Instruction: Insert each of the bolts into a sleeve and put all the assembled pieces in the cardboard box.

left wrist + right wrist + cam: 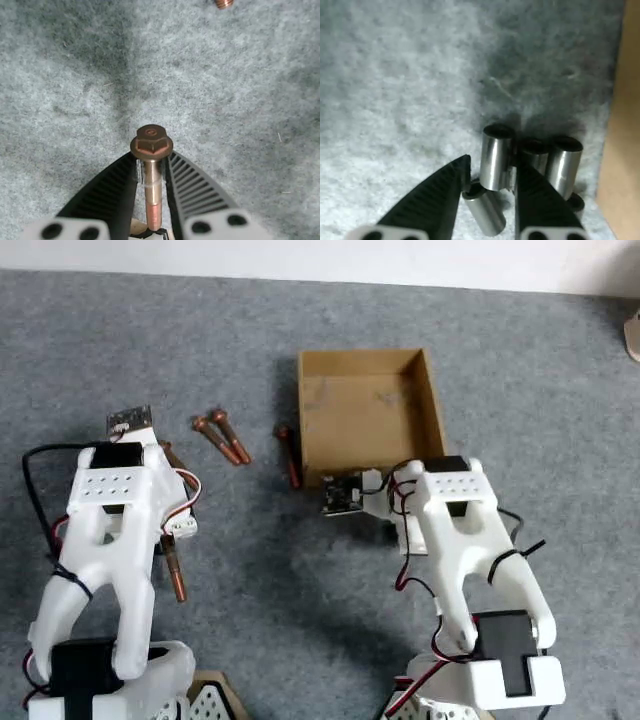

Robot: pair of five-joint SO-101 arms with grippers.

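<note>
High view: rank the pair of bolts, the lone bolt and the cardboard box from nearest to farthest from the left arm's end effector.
Measured from the left end effector, which is shut on the held bolt:
1. The pair of bolts, nearest, short of the box.
2. The lone bolt, beside the box wall on that same side.
3. The cardboard box, farthest.

High view: fixed overhead, looking steeply down at the table (300, 580) from far enough to take in both arms and the whole cardboard box (372, 410).
Left wrist view: rides the left arm, looking along the left end effector (151, 159) at the table from very close, well left of the box.
Right wrist view: rides the right arm, looking past the right end effector (492, 170) from close, just beside the box's wall.
Shared: high and right wrist views both show the box's wall and the table beside it.
</note>
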